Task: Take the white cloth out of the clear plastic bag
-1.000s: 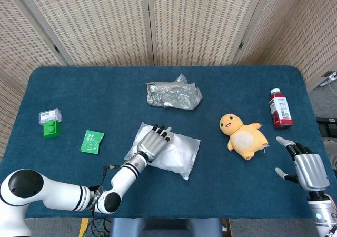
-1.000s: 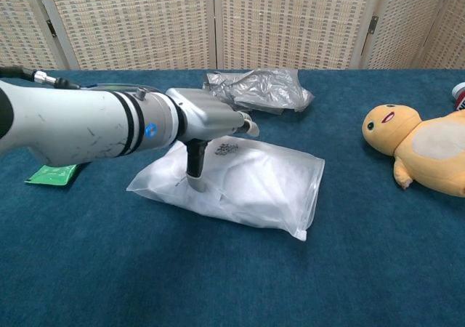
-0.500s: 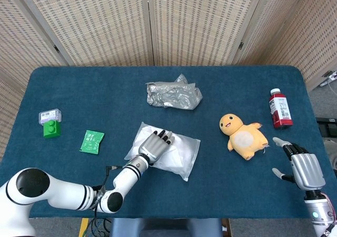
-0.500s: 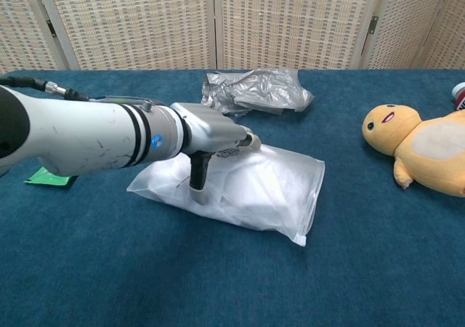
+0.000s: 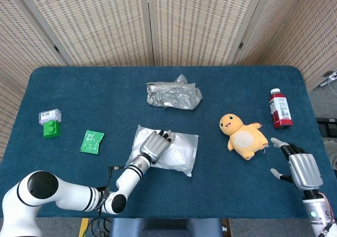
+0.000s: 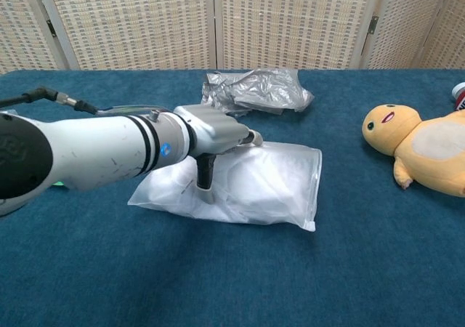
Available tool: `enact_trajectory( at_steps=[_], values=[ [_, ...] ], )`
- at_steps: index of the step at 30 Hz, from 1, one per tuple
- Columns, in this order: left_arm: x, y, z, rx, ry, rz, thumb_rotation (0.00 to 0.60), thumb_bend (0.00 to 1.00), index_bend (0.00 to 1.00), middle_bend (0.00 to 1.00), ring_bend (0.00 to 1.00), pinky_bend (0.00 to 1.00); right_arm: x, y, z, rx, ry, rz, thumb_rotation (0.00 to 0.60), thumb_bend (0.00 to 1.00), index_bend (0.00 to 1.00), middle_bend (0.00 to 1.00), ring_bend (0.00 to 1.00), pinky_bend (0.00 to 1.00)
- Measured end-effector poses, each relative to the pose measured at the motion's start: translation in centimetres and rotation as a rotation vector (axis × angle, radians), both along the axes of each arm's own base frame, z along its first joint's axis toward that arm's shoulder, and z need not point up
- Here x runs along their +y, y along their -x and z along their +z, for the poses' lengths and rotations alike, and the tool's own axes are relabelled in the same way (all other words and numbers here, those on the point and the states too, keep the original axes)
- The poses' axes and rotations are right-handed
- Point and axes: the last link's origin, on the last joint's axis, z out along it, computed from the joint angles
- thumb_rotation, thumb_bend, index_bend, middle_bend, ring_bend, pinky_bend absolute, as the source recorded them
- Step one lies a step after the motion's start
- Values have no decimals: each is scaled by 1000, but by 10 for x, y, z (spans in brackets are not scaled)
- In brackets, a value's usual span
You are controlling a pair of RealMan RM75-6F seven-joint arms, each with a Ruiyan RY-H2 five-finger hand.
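The left hand (image 5: 154, 145) rests flat on the bag (image 5: 181, 151), fingers lightly curled, the cloth (image 6: 254, 182) still inside it. The right hand (image 5: 300, 166) hovers spread at the table (image 5: 105, 95) edge.

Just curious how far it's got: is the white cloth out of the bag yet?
Still in. The cloth shows only through the clear bag, which lies flat with the left hand resting on it.
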Motion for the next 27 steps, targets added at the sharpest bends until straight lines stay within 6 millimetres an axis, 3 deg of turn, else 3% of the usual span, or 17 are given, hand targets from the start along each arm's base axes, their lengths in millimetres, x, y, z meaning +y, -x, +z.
enact_trajectory(
  at_steps=[7,13,22,27],
  values=[
    [-2,1,-2,-7,-24,-22,600,0,237,416,397,541,-1,0,-2,-5,-4,0,600,0,204,333,283,443],
    [-5,2,1,-52,-53,-56,600,0,354,540,486,598,-3,-1,-4,-16,-3,8,600,0,203,334,283,443],
    [-16,2,20,-149,-94,-110,600,0,375,561,502,611,-8,-11,-6,-77,6,42,600,0,212,295,284,442],
    [-22,0,34,-186,-109,-120,600,0,375,561,502,611,-14,-25,-9,-137,10,89,600,0,317,250,239,415]
  ],
)
